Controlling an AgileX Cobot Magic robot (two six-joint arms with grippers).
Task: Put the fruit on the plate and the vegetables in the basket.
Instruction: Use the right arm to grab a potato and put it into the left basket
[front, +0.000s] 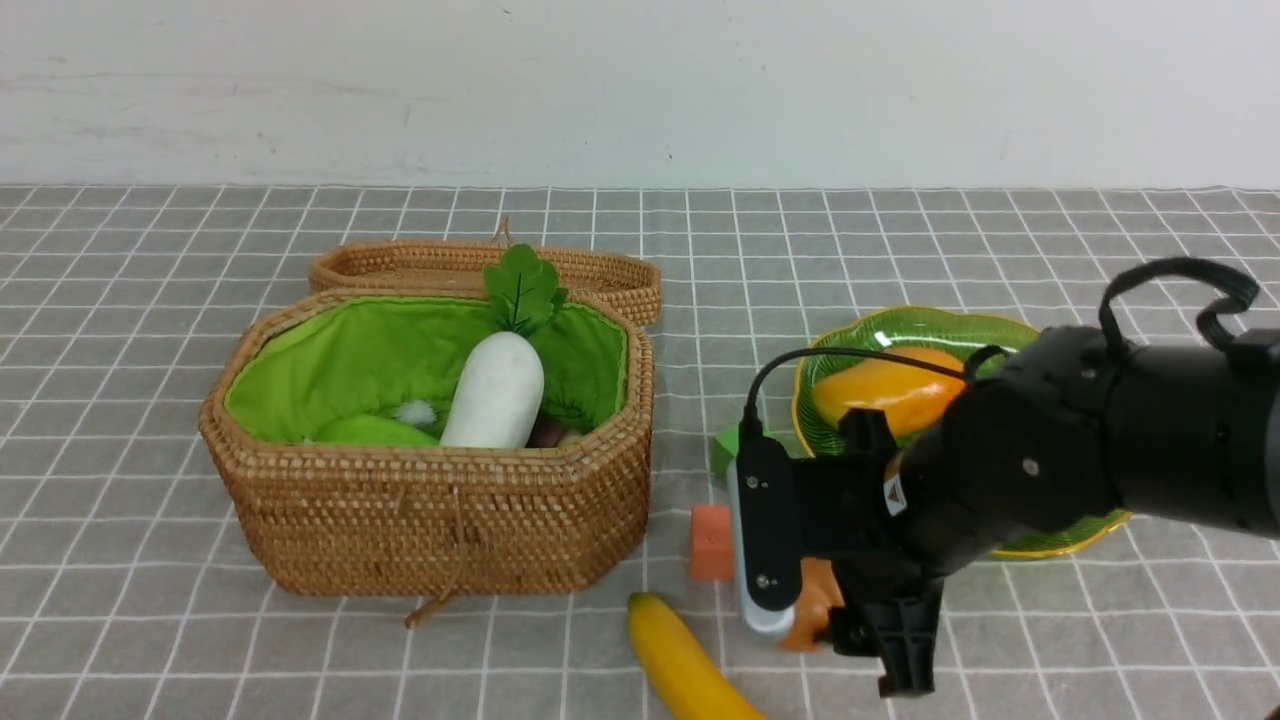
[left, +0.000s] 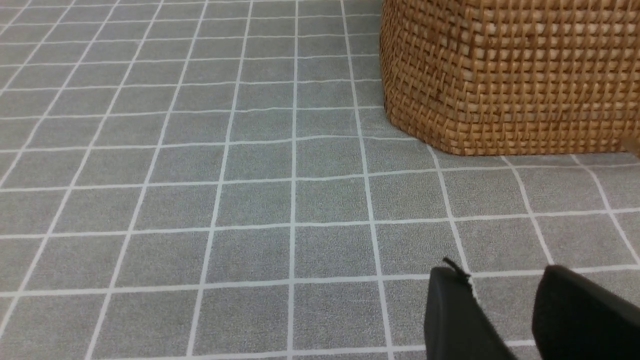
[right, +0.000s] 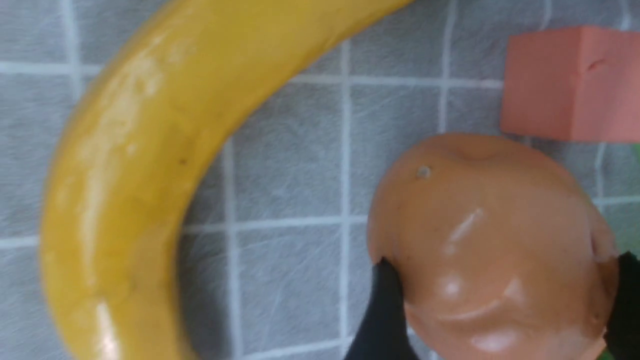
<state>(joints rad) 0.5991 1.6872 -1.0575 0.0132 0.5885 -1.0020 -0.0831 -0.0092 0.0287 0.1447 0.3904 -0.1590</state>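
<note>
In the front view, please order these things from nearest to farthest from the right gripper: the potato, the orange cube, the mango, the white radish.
From the right gripper:
1. Potato, between its fingers, low on the cloth.
2. Orange cube, just beyond the potato, toward the basket.
3. Mango, farther back, on the green plate.
4. White radish, farthest, standing in the basket on the left.

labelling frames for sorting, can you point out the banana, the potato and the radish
banana (front: 680, 660), front view, middle of its yellow body
potato (right: 490, 240), right wrist view, its glossy rounded top
radish (front: 497, 390), front view, its white body in the basket (front: 430, 530)
</note>
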